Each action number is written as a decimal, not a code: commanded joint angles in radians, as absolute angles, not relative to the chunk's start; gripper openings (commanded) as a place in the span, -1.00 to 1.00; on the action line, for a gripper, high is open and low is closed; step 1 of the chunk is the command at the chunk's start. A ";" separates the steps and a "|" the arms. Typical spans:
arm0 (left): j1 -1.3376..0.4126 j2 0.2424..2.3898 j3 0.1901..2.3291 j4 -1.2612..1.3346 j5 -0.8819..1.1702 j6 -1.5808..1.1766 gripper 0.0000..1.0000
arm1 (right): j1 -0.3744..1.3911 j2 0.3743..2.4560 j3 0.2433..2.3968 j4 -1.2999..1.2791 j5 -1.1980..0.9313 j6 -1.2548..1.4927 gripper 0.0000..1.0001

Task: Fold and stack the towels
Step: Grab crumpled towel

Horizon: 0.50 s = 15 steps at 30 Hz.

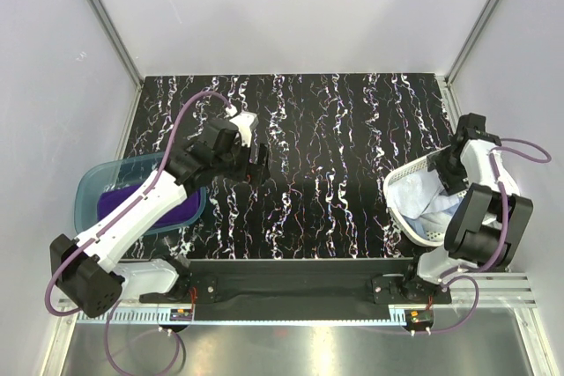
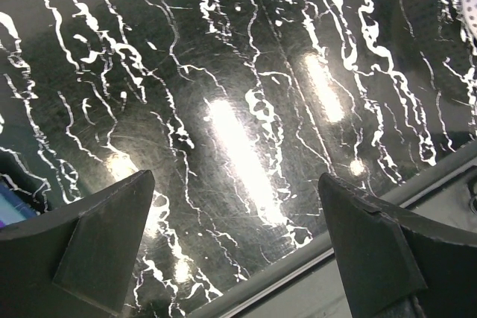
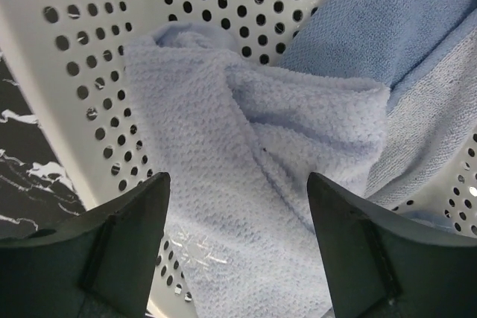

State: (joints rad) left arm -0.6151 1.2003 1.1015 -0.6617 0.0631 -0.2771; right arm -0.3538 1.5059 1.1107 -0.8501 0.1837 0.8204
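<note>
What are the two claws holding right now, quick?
Left gripper: open, empty, above the table.
Right gripper: open, empty, above a pale blue towel in the basket.

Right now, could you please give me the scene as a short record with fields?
left gripper: open, above the bare table
right gripper: open, over the basket
basket: at the table's right edge, holds a pale towel and a blue towel, both crumpled
tub: at the table's left edge, holds a purple towel
</note>
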 commanded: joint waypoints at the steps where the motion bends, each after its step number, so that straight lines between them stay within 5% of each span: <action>1: -0.618 1.190 1.138 -0.657 0.015 -0.259 0.98 | -0.359 1.555 1.117 -0.816 0.201 0.879 0.61; 4: -0.620 1.177 1.140 -0.653 0.026 -0.256 0.98 | -0.359 1.588 1.134 -0.778 0.193 0.845 0.22; 6: -0.620 1.169 1.123 -0.625 0.041 -0.246 0.98 | -0.360 1.583 1.156 -0.765 0.155 0.822 -0.41; 9: -0.617 1.178 1.120 -0.643 0.032 -0.244 0.98 | -0.360 1.537 1.213 -0.764 0.111 0.773 -1.00; 15: -0.618 1.149 1.121 -0.623 0.058 -0.244 0.98 | -0.359 1.399 1.423 -0.845 0.045 0.666 -1.00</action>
